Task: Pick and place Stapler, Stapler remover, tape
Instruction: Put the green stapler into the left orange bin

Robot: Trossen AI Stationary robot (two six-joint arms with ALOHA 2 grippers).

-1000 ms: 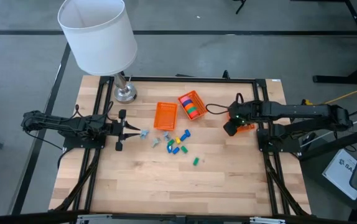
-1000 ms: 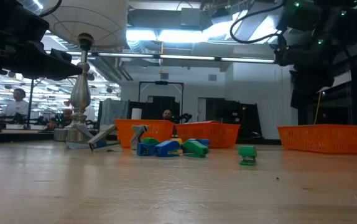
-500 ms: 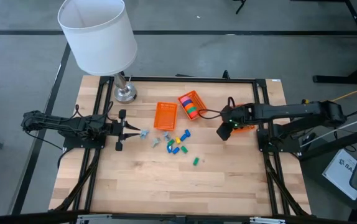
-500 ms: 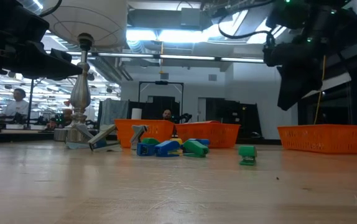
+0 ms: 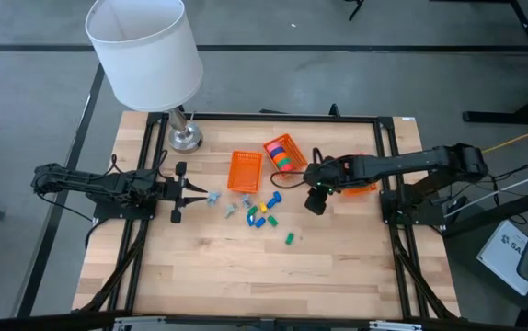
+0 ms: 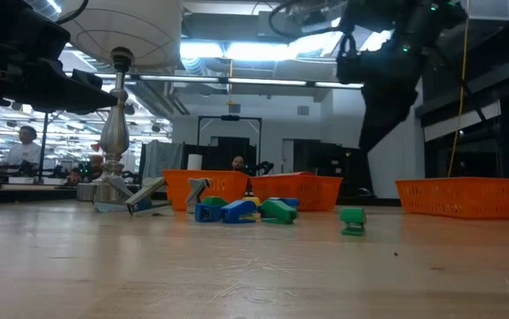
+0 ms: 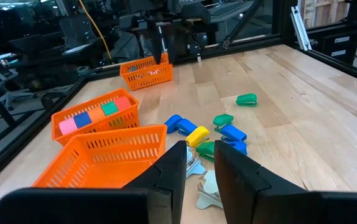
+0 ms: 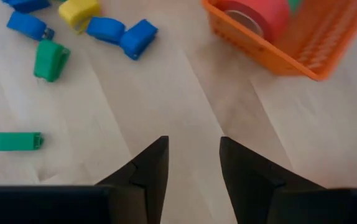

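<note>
This place looks like a robotics lab or an industrial workshop. The wooden surface [image 5: 246, 267] sits inside a black metal frame [image 5: 388, 184], and two dark robot arms are fixed to it, with cables [image 5: 512, 142] going down to a grey concrete floor [image 5: 338, 74]. In the low view the room behind has long ceiling lights [image 6: 237, 51], open pipes, dark racks and monitors. A person [image 6: 26, 146] sits at a far desk. One white table lamp [image 5: 144, 51] stands on the surface.

Tape rolls [image 5: 283, 155] lie in the basket [image 5: 270, 147] behind scattered staplers [image 5: 262, 212].
</note>
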